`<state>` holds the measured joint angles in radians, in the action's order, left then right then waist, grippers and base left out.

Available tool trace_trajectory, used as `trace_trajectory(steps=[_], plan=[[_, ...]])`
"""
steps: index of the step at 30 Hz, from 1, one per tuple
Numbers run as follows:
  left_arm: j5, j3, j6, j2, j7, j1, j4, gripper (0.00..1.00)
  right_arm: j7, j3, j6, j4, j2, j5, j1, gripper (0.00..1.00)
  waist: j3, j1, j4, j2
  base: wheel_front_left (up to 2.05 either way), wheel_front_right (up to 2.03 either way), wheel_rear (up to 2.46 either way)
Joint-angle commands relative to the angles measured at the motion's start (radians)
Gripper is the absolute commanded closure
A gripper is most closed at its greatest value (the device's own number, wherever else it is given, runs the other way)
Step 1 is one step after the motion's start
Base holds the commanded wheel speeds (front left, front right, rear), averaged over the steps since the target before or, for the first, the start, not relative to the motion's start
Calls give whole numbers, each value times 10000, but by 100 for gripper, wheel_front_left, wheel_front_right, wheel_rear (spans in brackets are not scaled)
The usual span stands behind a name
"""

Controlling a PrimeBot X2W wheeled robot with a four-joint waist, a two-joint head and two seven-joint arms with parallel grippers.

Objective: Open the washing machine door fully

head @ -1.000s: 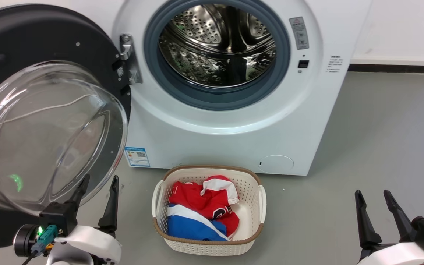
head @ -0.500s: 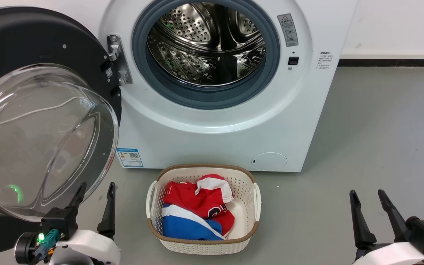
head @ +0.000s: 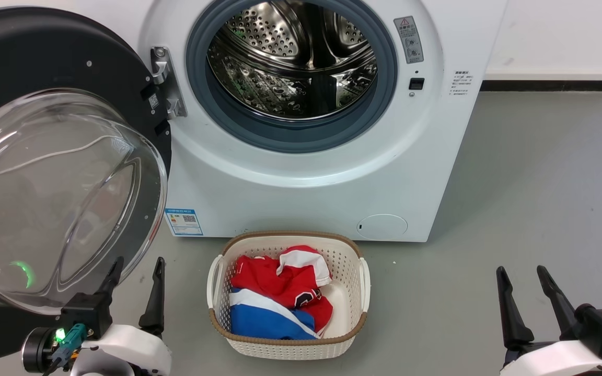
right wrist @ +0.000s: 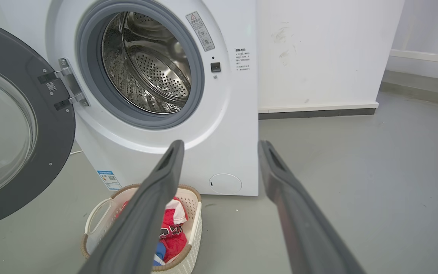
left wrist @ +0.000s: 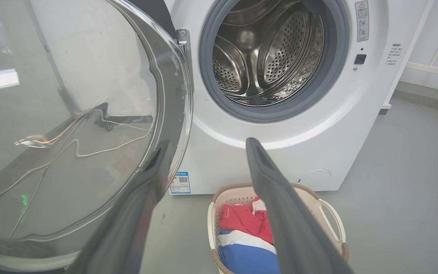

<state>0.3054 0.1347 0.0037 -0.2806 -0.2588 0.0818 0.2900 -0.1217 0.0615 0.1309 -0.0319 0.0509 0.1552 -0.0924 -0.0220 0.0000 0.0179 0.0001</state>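
Two sets of fingers stand spread and empty: the left gripper [head: 139, 261] just beside the lower rim of the washing machine door [head: 60, 172], the right gripper [head: 520, 269] well apart over the floor; the door hangs swung wide on its hinge [head: 165, 83], leaving the drum mouth [head: 296, 62] bare (whether it sits at its stop I cannot tell); a further push could skid off the bulging glass or clip the laundry basket [head: 290, 236]; the door's far edge is cut off, and finger-to-glass contact is unclear

One washing machine [head: 306, 188]; one door [head: 45, 52]; one basket [head: 290, 236]; two grippers [head: 140, 261] [head: 520, 269].
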Motion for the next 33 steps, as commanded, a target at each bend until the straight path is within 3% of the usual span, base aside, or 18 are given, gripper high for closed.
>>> trace_trajectory(steps=[1, 11, 12, 15, 33], plan=[[42, -27, -21, -17, -58, 90, 36, 0, -26, -6, -3, -36, -14, -31, 109, 0, -18, 0, -3, -1, 0, 0, 0], [-18, -82, -22, 32, -81, 108, 108, 0, -88, 57, -3, -128, -14, -68, 125, 0, -22, 0, 54, -1, 0, 0, 0], [3, -72, -11, 51, -4, -7, 109, 100, -22, 36, 0, -129, 0, -50, 49, 100, -22, 0, 53, -1, 0, 0, 0], [21, -26, -12, 201, 30, -209, 367, 100, -8, 19, 0, -417, -4, -32, -119, 100, -22, 0, 53, -1, 0, 0, 0], [3064, -627, -325, 687, 909, -59, 176, 100, 544, 140, 0, -806, -4, 3389, 405, 100, 17, 0, 20, -1, 0, 0, 0]])
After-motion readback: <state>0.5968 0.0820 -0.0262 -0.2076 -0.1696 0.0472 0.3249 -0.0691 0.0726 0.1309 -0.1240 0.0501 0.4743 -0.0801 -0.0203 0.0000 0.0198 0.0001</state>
